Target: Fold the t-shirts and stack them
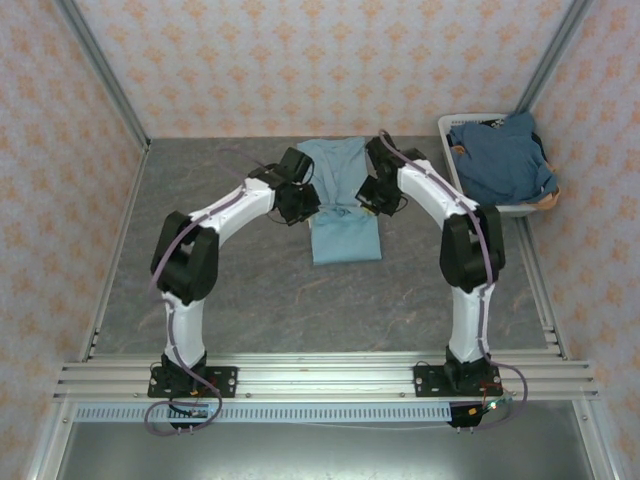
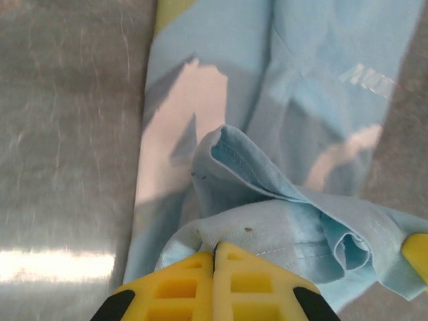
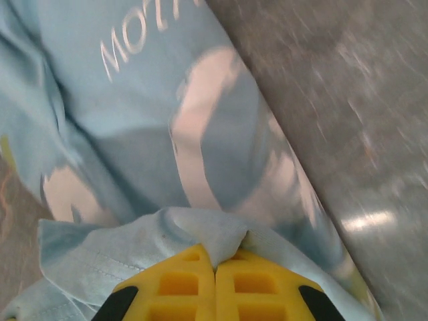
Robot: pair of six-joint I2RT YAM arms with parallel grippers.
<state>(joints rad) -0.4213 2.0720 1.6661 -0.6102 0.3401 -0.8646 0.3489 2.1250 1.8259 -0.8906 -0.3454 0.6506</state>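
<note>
While your left gripper (image 2: 215, 253) and right gripper (image 3: 215, 259) each clamp the hem of the light-blue t-shirt (image 1: 345, 240) spread just ahead of them, uneven travel could skew the fold.

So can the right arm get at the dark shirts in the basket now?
Probably not yet: the right gripper is shut on the light blue shirt. Once it lets go, the dark shirts lie uncovered in the open basket beside that arm.

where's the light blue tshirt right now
In the top view the light blue t-shirt lies mid-table toward the far side, pinched by the left tool and the right tool on either side, with the white laundry basket off to its right.
</note>
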